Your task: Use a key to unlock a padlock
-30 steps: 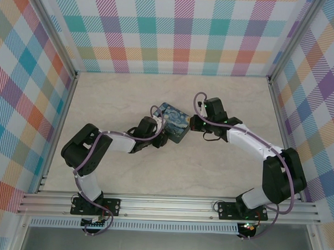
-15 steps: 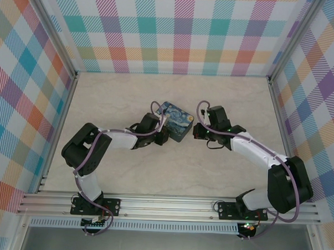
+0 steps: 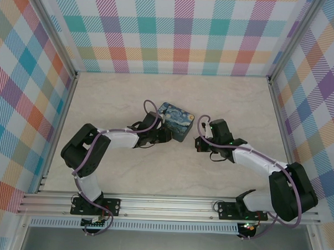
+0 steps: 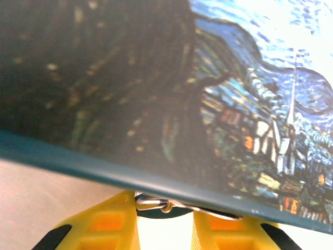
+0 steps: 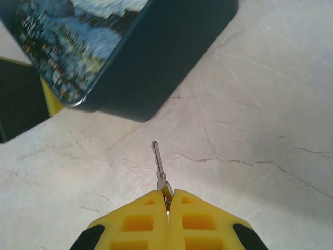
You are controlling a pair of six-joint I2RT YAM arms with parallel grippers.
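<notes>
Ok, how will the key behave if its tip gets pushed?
Probably stiff: the key is a straight metal sliver. It may well pivot, since the right gripper pinches just its head between the jaws, shaft sticking out. Likely light; it is tiny beside the tin.

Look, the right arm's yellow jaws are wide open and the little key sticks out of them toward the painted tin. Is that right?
Not quite. The right arm's jaws are not wide open: they are shut tight on the key, as the right wrist view shows. The key does stick out toward the painted tin.
</notes>
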